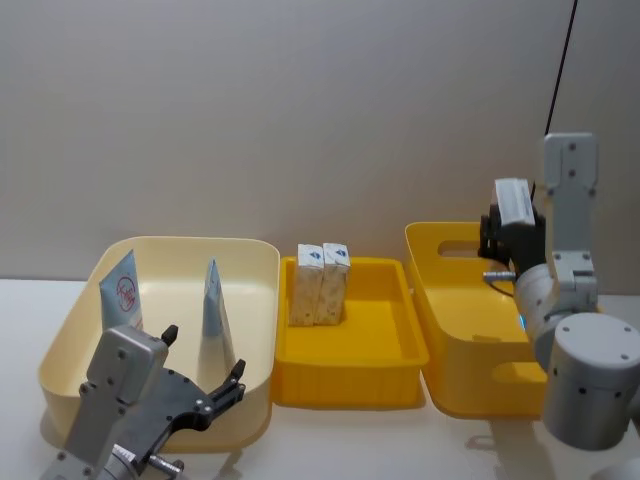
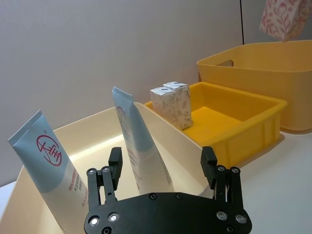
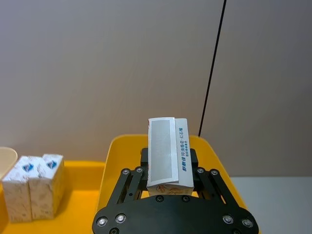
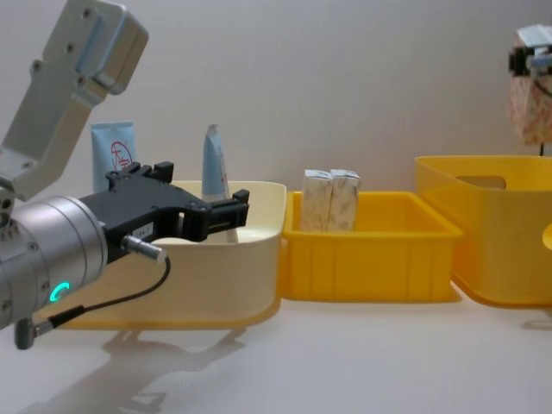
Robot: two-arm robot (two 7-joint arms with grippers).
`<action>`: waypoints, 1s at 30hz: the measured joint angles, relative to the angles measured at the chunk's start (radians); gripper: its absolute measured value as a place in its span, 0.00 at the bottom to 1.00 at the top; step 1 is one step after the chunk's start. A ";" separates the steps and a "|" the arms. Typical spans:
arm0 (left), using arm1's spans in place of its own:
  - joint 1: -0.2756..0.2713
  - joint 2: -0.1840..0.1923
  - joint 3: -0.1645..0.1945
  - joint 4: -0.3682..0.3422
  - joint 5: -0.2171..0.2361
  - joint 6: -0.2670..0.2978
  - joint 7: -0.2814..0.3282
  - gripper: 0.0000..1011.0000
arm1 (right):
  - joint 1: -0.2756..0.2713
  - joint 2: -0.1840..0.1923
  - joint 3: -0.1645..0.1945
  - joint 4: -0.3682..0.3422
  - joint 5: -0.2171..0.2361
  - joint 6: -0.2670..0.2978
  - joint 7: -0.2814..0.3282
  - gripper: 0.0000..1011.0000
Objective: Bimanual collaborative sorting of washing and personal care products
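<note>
Both tubes (image 4: pixel 113 157) standing inside cream bin (image 4: pixel 250 267)

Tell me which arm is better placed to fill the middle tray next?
Likely right: the right gripper holds a carton raised near the middle tray; the left gripper is open, empty, at the cream bin.

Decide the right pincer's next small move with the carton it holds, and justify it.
Probably carry it left, then lower it over the shallow yellow plastic tray. The right pincer grips a white printed carton high above the deep yellow plastic bin, while two other small printed cartons already stand in that tray.
</note>
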 joint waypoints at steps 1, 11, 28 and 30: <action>0.000 0.000 0.000 0.000 0.000 0.000 0.000 0.99 | 0.001 0.001 0.003 0.006 0.002 0.004 0.003 0.41; 0.000 0.000 0.000 0.000 0.000 0.000 0.000 0.99 | 0.014 0.003 0.030 0.076 0.021 0.030 0.030 0.62; -0.010 -0.002 -0.001 0.005 0.001 0.004 -0.005 0.99 | 0.021 0.005 0.046 0.121 0.032 0.046 0.048 0.99; -0.016 -0.003 -0.001 0.009 0.001 0.007 -0.008 0.99 | 0.022 0.005 0.047 0.123 0.033 0.046 0.048 0.99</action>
